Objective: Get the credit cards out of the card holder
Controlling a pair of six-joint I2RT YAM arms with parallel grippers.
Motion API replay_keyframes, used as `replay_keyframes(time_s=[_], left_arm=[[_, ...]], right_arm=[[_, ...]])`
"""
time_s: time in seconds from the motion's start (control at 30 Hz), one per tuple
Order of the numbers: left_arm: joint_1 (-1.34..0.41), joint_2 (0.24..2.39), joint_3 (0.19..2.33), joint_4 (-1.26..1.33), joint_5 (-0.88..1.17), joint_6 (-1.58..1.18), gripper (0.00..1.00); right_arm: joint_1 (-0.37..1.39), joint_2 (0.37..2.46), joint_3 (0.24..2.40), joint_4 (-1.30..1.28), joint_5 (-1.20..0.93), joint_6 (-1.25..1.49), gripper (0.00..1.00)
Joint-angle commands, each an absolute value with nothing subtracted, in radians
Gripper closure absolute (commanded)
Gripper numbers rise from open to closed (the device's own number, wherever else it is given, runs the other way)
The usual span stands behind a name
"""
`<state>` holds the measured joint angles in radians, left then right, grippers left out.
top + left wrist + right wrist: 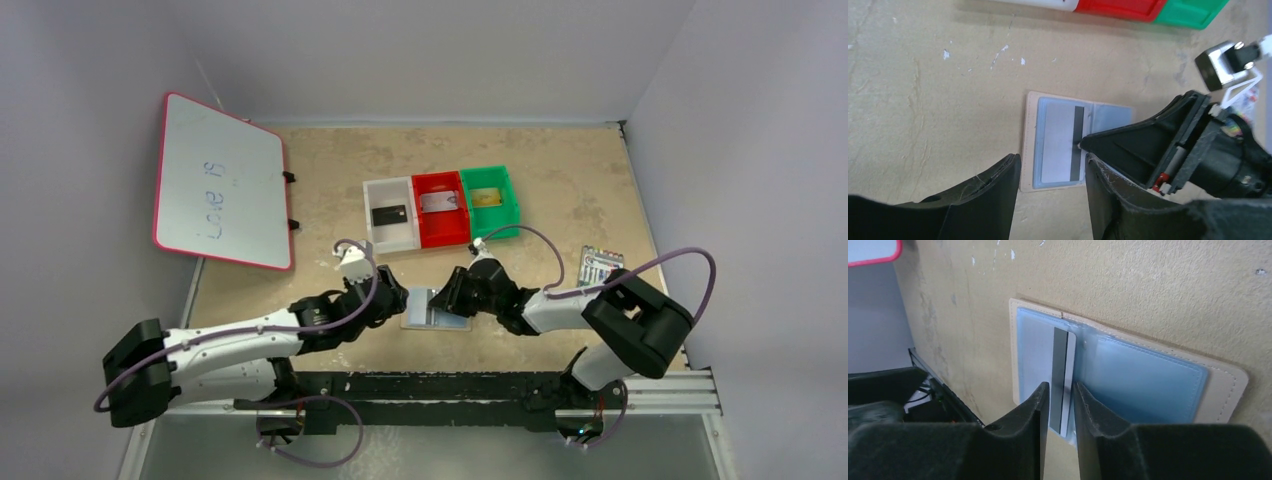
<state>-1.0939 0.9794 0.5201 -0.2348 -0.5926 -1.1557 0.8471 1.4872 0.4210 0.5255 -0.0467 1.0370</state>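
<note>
The card holder (436, 311) lies open and flat near the table's front edge. Its tan border (1029, 150) frames two pale blue panels (1148, 375). A pale credit card with a dark stripe (1060, 140) sits in the left panel, its striped edge (1062, 355) at the spine. My right gripper (1062, 384) is open only a narrow way, tips down at that striped edge and nothing clamped between them; it shows in the left wrist view (1083, 144) too. My left gripper (1053, 160) is open and empty, just left of the holder's left panel.
White (390, 184), red (440, 177) and green (486, 170) bins stand behind the holder. They hold a black card (388, 213), a silvery card (440, 202) and a gold card (487, 197). A marker pack (600, 266) lies right. A pink-framed whiteboard (220, 180) leans far left.
</note>
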Motion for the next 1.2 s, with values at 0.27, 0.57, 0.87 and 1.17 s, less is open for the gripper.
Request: replay_keyframes(time_s=[0.27,0.57,0.87,1.17], left_arm=[[-1.093,1.253,0.534,0.034,-0.451,-1.121,0.52],[-1.093,1.393,0.504,0.081,-0.409,-1.143,0.55],[-1.098,1.418,0.406,0.198,-0.341,-1.191,0.72],[-1.112,1.384,0.422,0.109,-0.373,-1.181,0.86]], right_arm=[[0.824,1.535,0.342,0.634,-0.098,1.081,0.77],[0.797,1.570,0.271,0.801,-0.149,1.140,0.81],[0.784,1.592,0.262,0.909,-0.194,1.160,0.85],[0.778,1.544,0.264,0.930,-0.198,1.168,1.00]])
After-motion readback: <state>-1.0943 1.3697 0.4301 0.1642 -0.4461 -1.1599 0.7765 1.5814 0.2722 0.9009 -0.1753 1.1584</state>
